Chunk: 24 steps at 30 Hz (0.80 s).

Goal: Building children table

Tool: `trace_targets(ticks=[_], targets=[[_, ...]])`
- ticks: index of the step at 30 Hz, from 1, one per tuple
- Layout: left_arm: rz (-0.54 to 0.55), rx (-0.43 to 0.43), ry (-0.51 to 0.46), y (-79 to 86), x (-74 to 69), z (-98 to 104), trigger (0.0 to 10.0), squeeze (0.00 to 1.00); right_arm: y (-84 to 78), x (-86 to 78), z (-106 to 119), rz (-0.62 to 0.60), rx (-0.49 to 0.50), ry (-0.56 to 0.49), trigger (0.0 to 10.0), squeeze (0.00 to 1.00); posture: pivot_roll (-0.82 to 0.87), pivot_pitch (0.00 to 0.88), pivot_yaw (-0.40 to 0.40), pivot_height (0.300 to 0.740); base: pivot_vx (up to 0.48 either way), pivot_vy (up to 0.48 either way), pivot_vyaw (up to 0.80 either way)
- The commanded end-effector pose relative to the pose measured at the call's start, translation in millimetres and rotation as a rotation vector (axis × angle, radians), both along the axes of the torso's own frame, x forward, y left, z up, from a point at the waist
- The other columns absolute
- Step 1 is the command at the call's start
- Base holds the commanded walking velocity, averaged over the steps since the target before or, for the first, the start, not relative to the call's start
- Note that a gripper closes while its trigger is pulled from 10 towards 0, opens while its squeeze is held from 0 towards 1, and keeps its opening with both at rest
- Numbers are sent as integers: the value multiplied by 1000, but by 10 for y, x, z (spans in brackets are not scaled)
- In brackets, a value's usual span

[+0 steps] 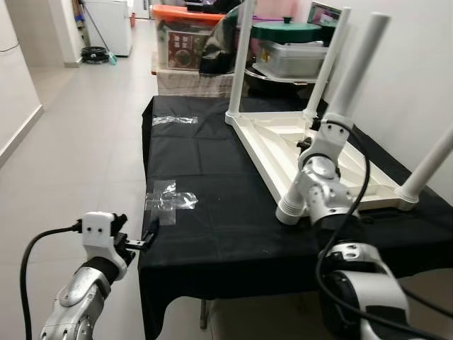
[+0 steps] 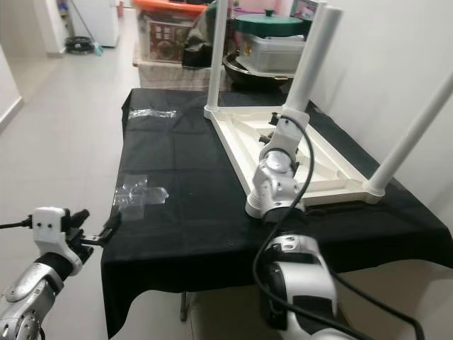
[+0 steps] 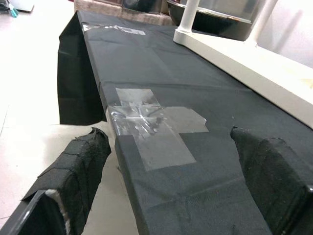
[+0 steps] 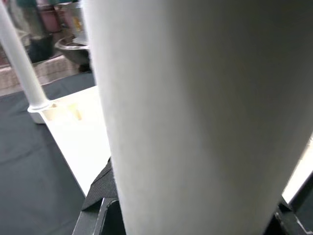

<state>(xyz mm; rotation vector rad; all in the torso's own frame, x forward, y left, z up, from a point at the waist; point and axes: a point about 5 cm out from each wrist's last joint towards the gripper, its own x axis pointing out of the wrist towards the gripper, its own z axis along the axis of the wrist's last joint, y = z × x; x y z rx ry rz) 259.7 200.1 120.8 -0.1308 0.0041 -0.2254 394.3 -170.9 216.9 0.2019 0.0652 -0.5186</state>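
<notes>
— Where's the children's table [image 1: 311, 152]?
— Lying upside down on the black table [image 1: 205, 205]; your right gripper [image 4: 195, 215] is clasping the near leg [image 2: 301, 78]. Left gripper [image 3: 171, 186] is hanging released. Keep it vertical.

White upturned table [image 1: 283, 142] on black cloth [image 1: 205, 212] with clear tape [image 1: 168, 200].

Clear tape [image 3: 154, 128] on black cloth [image 3: 195, 161]
</notes>
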Motion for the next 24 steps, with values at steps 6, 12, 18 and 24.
trace_targets(ticks=[6, 12, 18, 24], targets=[[-13, 4, 10, -24, 7, -9, 10000, 0, 406, -127, -152, 48, 129, 54, 10000, 0, 44, 0, -90, 740, 0, 0, 0], [-10, 2, 9, -9, 13, -10, 10000, 0, 368, 29, 162, 279, 51, -71, 10000, 0, 40, 0, -100, 740, 0, 0, 0], [-5, -4, 8, -24, 6, -24, 10000, 0, 232, 107, 319, 577, -1, -198, 10000, 0, 50, 0, -112, 740, 0, 0, 0], [-5, -2, 9, -21, 6, -32, 10000, 0, 287, 38, 100, 900, -92, -162, 0, 0, 44, 0, -103, 740, 0, 0, 0]])
